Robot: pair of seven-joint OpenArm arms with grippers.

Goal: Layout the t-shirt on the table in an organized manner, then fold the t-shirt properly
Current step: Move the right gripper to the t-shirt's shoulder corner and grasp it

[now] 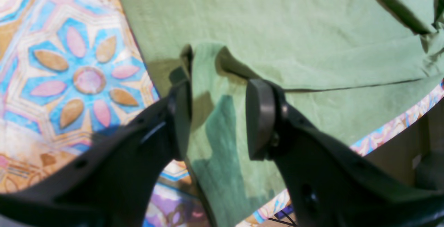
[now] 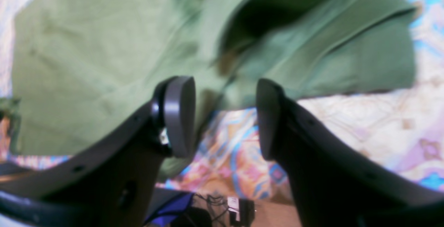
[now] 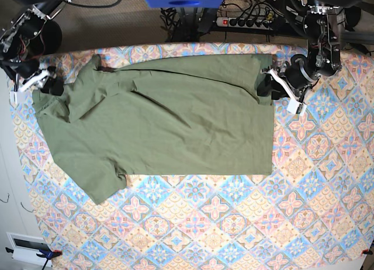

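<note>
The olive-green t-shirt [image 3: 175, 124] lies spread flat on the patterned table [image 3: 234, 223], collar end toward the base view's left and hem toward its right. My left gripper [image 3: 266, 86] sits at the hem's far corner. In the left wrist view its fingers [image 1: 260, 116] stand apart, with a raised fold of the t-shirt [image 1: 215, 133] lying between them against one pad. My right gripper [image 3: 52, 84] is at the far sleeve and shoulder. The right wrist view shows that gripper [image 2: 223, 92] open and empty, just off the t-shirt's [image 2: 86, 64] edge, over the table [image 2: 364, 123].
A power strip with cables [image 3: 245, 20] lies on the floor beyond the table's far edge. A white box [image 3: 26, 246] sits at the near left corner. The table edge and floor cables [image 2: 236, 206] show close under my right gripper.
</note>
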